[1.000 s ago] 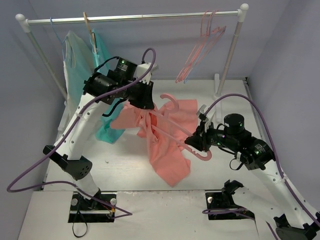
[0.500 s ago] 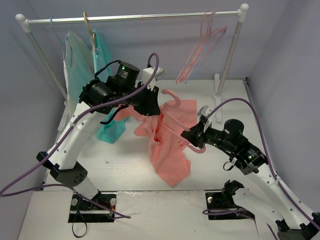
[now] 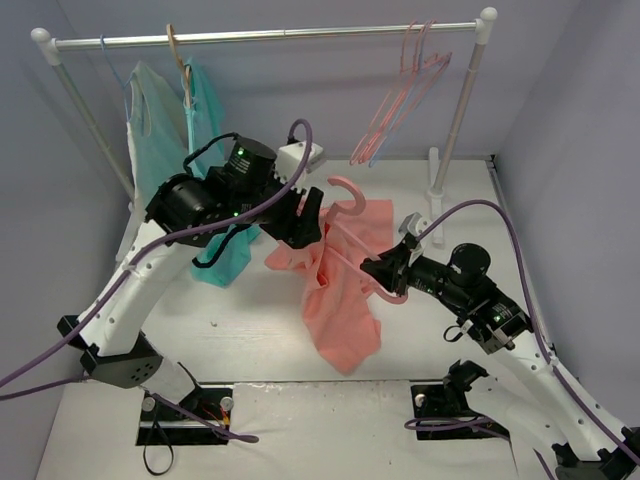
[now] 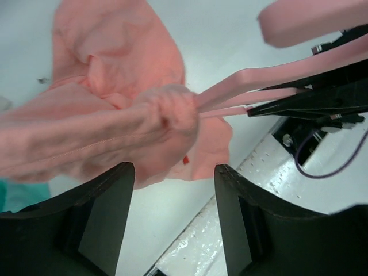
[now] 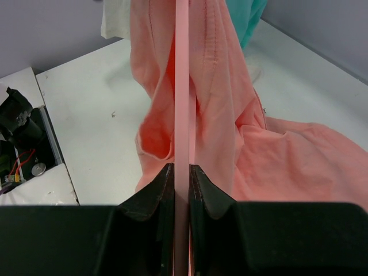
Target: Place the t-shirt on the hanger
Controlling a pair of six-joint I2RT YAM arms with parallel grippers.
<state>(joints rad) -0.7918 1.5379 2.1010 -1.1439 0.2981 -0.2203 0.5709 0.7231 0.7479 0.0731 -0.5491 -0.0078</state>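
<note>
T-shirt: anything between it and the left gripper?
Nothing visible. The left gripper has its jaws open right at the bunched t-shirt. The hanger runs into the fabric from the far side, where the right gripper clamps it.

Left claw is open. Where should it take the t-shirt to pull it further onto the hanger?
Probably the bunched roll of t-shirt where the hanger arm enters the fabric. It lies straight ahead of the open left claw, so come head-on from the shirt side, opposite the right claw shut on the hanger. The roll is thick; the rest hangs loose.
</note>
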